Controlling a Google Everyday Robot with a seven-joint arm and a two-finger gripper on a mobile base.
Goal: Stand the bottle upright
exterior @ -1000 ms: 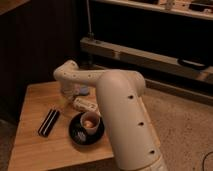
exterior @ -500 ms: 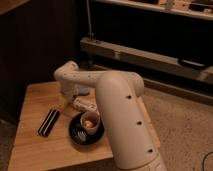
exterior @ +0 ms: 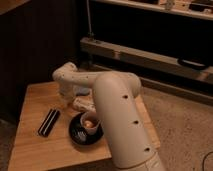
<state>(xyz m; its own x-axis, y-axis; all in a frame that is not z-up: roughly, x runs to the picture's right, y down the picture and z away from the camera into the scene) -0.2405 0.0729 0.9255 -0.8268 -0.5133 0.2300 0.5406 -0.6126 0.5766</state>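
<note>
The robot's thick cream-coloured arm [exterior: 120,120] fills the foreground and covers much of the right half of the light wooden table [exterior: 35,150], so part of the table's right edge and whatever lies under the arm are out of sight. The arm bends at a rounded joint above the table's far side and drops to the gripper [exterior: 67,100], which sits low over the wood near the far middle of the table, dim and mostly masked by the wrist. Its jaws stand partly open, but whether it touches or holds anything cannot be told. Just to the right of the gripper lies the small slim pale cream bottle [exterior: 82,104], on its side on the tabletop, its right end running behind the arm; its cap is too small to make out. A blue-grey rounded lump [exterior: 80,91] rests just behind the bottle, partly hidden by the arm. In front of the bottle stands a black round dish [exterior: 76,134] holding a small pale cup [exterior: 91,123], their right side cut off by the arm. A black flat rectangular case [exterior: 48,122] lies left of the dish, apart from it.
</note>
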